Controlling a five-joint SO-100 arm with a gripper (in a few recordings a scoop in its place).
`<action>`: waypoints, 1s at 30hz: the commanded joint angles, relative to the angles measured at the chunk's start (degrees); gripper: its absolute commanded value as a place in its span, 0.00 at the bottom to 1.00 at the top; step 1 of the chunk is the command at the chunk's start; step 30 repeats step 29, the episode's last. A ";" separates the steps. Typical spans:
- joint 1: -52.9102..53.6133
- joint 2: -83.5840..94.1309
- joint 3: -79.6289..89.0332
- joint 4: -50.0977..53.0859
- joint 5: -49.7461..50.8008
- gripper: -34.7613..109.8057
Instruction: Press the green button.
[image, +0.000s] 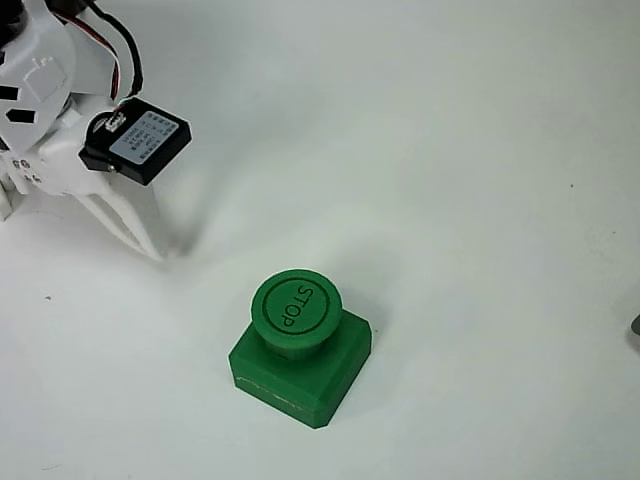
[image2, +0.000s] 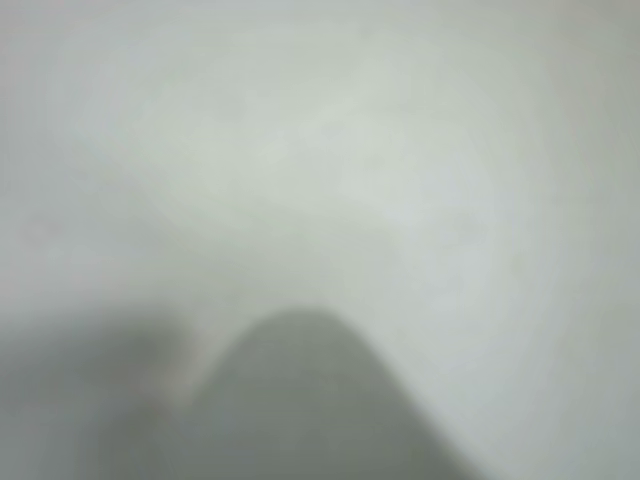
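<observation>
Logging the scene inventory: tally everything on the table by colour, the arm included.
Green: 1, the round green plastic button with STOP on its cap, on a square green base.
White: 1, the white robot arm with its two-finger gripper, tips near the white table.
Total: 2

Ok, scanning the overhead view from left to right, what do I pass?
White arm → its black motor block → claw with tips near the table → green button, apart from the claw.
</observation>
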 joint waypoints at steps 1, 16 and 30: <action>0.26 0.79 -0.70 0.97 -3.43 0.24; 0.00 0.79 -0.70 1.14 -4.57 0.24; 0.00 0.79 -0.70 1.14 -4.57 0.24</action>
